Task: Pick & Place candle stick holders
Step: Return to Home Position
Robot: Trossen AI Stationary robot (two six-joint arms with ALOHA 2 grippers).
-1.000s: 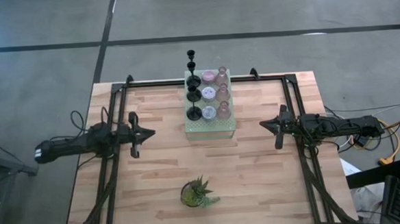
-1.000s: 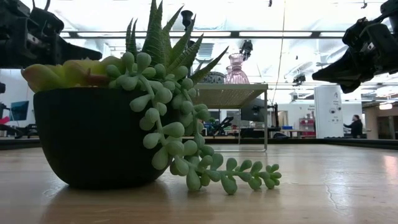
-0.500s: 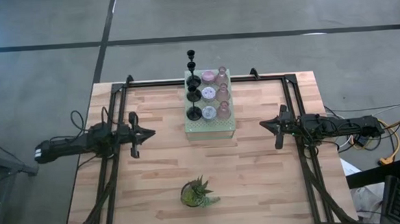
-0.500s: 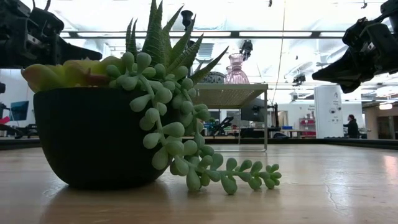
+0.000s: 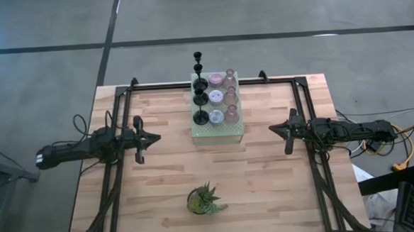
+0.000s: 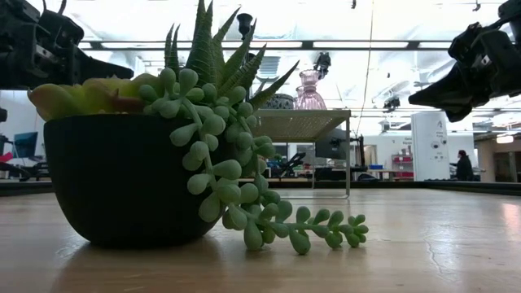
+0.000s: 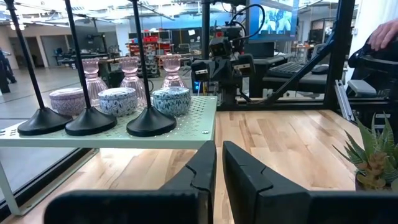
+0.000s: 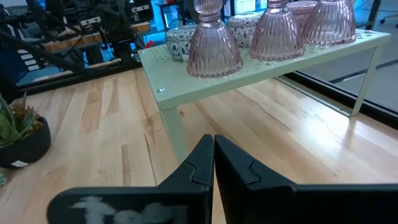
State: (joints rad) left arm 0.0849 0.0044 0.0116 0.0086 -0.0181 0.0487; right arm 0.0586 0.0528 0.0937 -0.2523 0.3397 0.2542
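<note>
Claws drawn together, gripping nothing: left claw [image 5: 156, 138] hangs over the left side of the desk [image 5: 267, 184], its fingers [image 7: 202, 171] showing only a hairline btwn them in the left wrist view. Right claw [image 5: 272, 129] mirrors it over the right side, fingers [image 8: 233, 165] pressed tip to tip. Both point inward toward each other, each well apart from the shelf [image 5: 218, 134] standing btwn them nr the desk's far edge.

Pale green, perforated and raised on thin legs, the shelf carries all nine candle stick holders [image 5: 216, 97] in three rows of three. Three black holders [image 5: 200, 100] w/ round bases and thin stems form the col. nearest the left arm. Three squat lilac-grey holders [image 5: 215, 115] fill the ctr col. Three ribbed pink glass holders [image 5: 231, 95] form the col. nearest the right arm. In the left wrist view the black bases [image 7: 91, 122] line the shelf edge facing that claw, w/ the lilac-grey ones next and the pink ones beyond. In the right wrist view the pink glass [image 8: 214, 46] stands along the edge facing that claw.

Spiky green potted plant [image 5: 204, 200] sits nr the desk's front edge, approx ctr, well apart from shelf and claws. It fills the low view's foreground, a beaded strand trailing over its dark pot [image 6: 122, 179] onto the desk. Person [image 6: 464, 163] stands far back in the room.
</note>
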